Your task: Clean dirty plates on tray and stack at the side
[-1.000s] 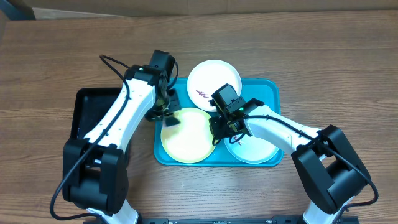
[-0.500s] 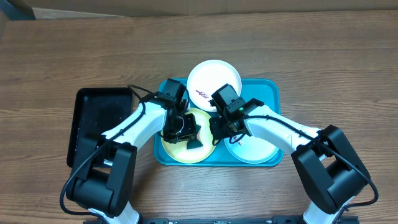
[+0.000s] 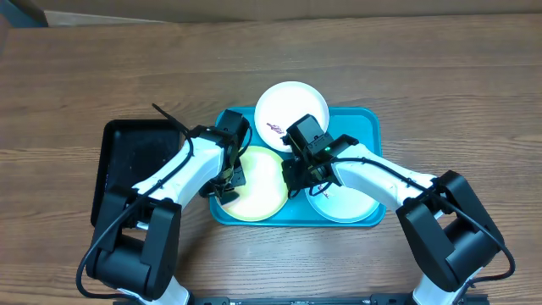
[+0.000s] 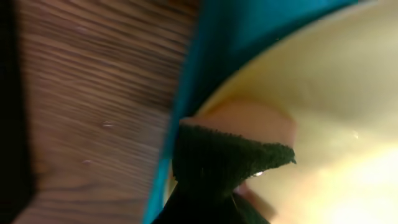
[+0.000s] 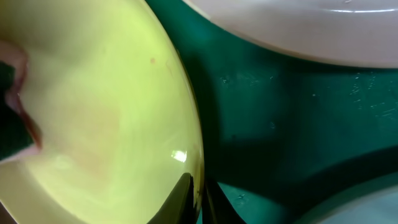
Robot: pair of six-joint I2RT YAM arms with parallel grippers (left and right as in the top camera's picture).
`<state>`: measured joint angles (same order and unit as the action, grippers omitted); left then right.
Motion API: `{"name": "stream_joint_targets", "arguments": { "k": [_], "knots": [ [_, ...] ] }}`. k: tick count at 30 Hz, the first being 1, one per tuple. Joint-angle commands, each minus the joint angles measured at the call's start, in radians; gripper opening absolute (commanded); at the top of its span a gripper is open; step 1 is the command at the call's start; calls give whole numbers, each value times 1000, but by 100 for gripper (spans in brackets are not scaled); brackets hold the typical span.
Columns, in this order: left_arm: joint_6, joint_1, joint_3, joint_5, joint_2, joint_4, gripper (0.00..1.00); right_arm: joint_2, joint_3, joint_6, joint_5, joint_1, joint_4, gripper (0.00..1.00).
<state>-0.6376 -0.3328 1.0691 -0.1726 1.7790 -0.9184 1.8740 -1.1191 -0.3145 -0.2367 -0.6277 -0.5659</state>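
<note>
The yellow-green plate (image 3: 258,182) lies at the left of the turquoise tray (image 3: 364,123). My left gripper (image 3: 225,182) is shut on a dark-green scrub pad (image 4: 217,162) and presses it on the plate's left edge (image 4: 323,93), next to the tray's rim (image 4: 205,62). My right gripper (image 3: 293,174) is shut on the plate's right rim, one finger on each side (image 5: 200,196). The white plate (image 3: 296,103) with a dark-red smear sits at the tray's far edge. The pale mint plate (image 3: 351,203) lies at the right, partly under my right arm.
A black rectangular tray (image 3: 135,169) lies on the wooden table left of the turquoise tray, close to my left arm. In the right wrist view the white plate (image 5: 298,25) and the mint plate (image 5: 379,208) flank a bare strip of tray floor (image 5: 280,124).
My left gripper with the pad swept from the plate's upper left down over its middle, then back to its left edge. My right gripper has kept its hold on the rim.
</note>
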Motion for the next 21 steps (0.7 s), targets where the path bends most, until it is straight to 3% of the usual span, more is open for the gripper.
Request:
{"name": "stream_joint_targets", "arguments": {
  "k": [1,5,8,10,14,17,21],
  "knots": [
    [-37,26,51,-202,31,-56,4,2,5,5,56,11,-14,7],
    [-109,26,178,-256,31,-184,4,2,5,7,56,11,-14,8],
    [-95,25,252,-210,31,-222,4,2,5,7,56,11,-14,8],
    [-63,25,266,-108,31,-209,4,2,5,7,56,11,-14,8],
    [129,24,242,285,31,-94,4,2,5,7,56,11,-14,8],
    [207,17,214,517,31,-14,4,2,5,8,56,11,-14,8],
    [208,-2,167,602,32,69,4,2,5,7,56,11,-12,8]
  ]
}}
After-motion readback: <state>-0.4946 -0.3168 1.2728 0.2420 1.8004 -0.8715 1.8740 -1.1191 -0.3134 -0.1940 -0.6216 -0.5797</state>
